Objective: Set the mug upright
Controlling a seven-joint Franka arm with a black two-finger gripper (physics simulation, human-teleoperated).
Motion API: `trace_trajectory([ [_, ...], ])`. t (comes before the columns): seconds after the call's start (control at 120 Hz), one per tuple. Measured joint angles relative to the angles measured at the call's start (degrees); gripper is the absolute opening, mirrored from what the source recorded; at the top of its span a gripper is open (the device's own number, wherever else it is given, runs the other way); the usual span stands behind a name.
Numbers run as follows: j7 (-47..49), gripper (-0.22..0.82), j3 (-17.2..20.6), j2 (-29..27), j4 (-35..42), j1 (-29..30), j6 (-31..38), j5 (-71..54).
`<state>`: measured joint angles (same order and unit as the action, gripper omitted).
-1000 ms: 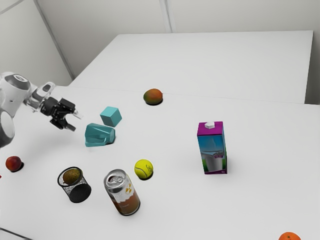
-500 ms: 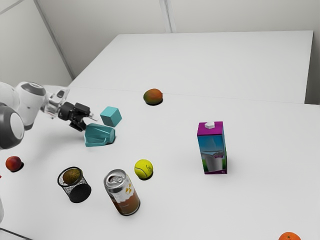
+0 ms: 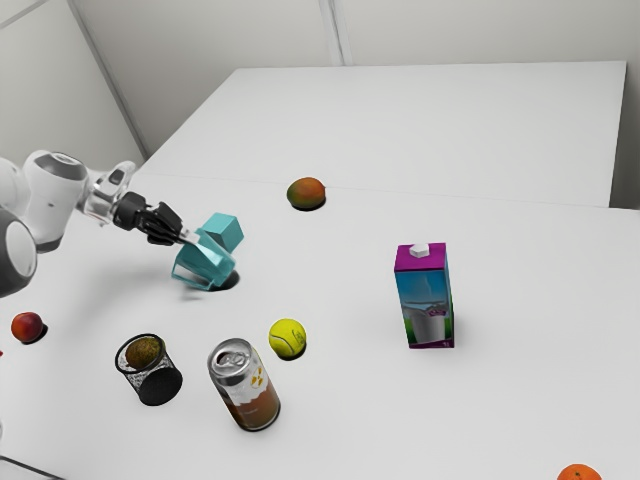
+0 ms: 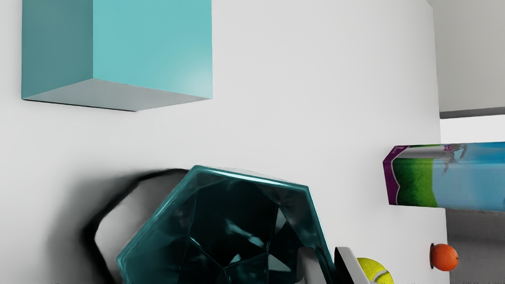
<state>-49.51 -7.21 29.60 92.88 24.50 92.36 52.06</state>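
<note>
My gripper (image 3: 190, 238) is at the upper rim of the teal mug (image 3: 208, 262) in the exterior view. The mug is tilted, its handle toward the exterior view's left and a dark shadow at its base. In the wrist view the mug (image 4: 232, 221) turns its open mouth to the camera; one finger of the gripper (image 4: 326, 254) is inside the mouth and the other outside, pinching the wall between them. Whether the base touches the table is unclear.
A teal cube (image 3: 223, 232) stands close behind the mug. Elsewhere on the table (image 3: 500, 400) are a tennis ball (image 3: 288, 339), a can (image 3: 245, 386), a mesh cup (image 3: 160, 384) holding a fruit, a carton (image 3: 425, 297), a mango (image 3: 306, 193), a red fruit (image 3: 28, 326) and an orange (image 3: 579, 473).
My gripper has advanced toward the exterior view's right and closed on the mug's wall. The mug, lying on its side before, has tipped partway up and its handle has swung toward the exterior view's left.
</note>
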Motion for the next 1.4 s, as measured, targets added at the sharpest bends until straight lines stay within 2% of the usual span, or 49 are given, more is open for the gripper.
trace_trajectory([
  [0.1,-0.3,-0.15,0.0,-0.7,0.5,-0.1,0.3,-0.2],
  [0.2,-0.4,-0.16,-0.1,-4.6,1.2,-1.4,0.9,-1.5],
  [0.283,0.6,-0.17,0.0,-8.4,1.4,-4.2,1.9,-6.3],
  [0.392,2.9,-0.18,0.2,-10.8,1.3,-8.9,4.6,-16.6],
  [0.5,6.6,-0.18,4.8,-12.1,0.8,-11.8,8.6,-30.6],
  [0.617,10.9,-0.18,7.2,-13.7,1.5,-14.9,12.9,-42.3],
  [0.975,22.9,-0.18,9.2,-23.6,21.6,-18.3,31.1,-56.1],
  [1.117,26.4,-0.18,9.3,-24.4,25.8,-18.2,35.7,-57.9],
  [1.4,31.4,-0.18,9.3,-22.0,27.3,-18.1,39.5,-58.6],
])
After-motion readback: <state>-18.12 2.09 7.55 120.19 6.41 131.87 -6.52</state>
